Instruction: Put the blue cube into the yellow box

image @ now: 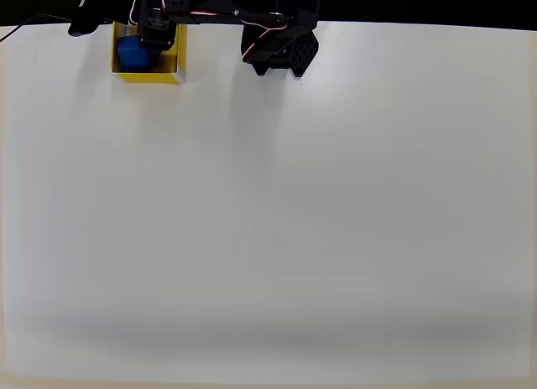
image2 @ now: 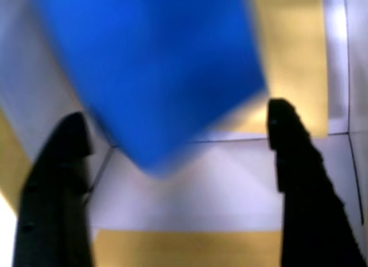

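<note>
The yellow box (image: 172, 64) stands at the table's far left edge in the overhead view. The blue cube (image: 129, 53) lies inside it, at its left side. My gripper (image: 156, 35) hangs directly over the box, beside the cube. In the wrist view the blue cube (image2: 155, 71) looks large and blurred, just beyond the fingertips, above the box's yellow floor (image2: 287, 54) and white-edged wall. My gripper (image2: 175, 140) is open, its two black fingers (image2: 60, 175) spread wide, and neither one touches the cube.
The arm's black base (image: 281, 45) sits at the table's far edge, right of the box. A dark strip runs behind the table. The white tabletop (image: 277, 221) stretches bare toward the near side.
</note>
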Tool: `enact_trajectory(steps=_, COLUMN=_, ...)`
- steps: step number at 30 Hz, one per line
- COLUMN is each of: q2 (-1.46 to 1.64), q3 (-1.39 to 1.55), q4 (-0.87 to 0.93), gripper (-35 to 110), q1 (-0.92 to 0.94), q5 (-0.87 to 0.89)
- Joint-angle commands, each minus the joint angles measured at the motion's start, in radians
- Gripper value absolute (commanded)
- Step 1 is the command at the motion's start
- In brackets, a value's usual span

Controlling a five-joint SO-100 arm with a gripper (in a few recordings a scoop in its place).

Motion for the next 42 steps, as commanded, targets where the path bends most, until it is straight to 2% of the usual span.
enact_trajectory(steps=1, q2=0.046, q3=-0.02, q4=-0.017, gripper=43, q1=0.029, q5=-0.023)
enact_trajectory(steps=9, q2=0.081, q3=-0.083, q4=0.021, gripper=45, q1=0.032, q5=-0.006)
enact_trajectory(steps=17, q2=0.213, q3=-0.295, q4=0.261, gripper=44, q1=0.026, q5=-0.044)
enact_trajectory(steps=26, q2=0.42, q3=-0.342, q4=0.241, gripper=43, q1=-0.037, q5=-0.021)
enact_trajectory(steps=30, q2=0.522, q3=-0.33, q4=0.259, gripper=43, q1=-0.202, q5=0.006)
enact_trajectory(steps=42, q2=0.675, q3=-0.135, q4=0.196, gripper=34, q1=-0.927, q5=0.051)
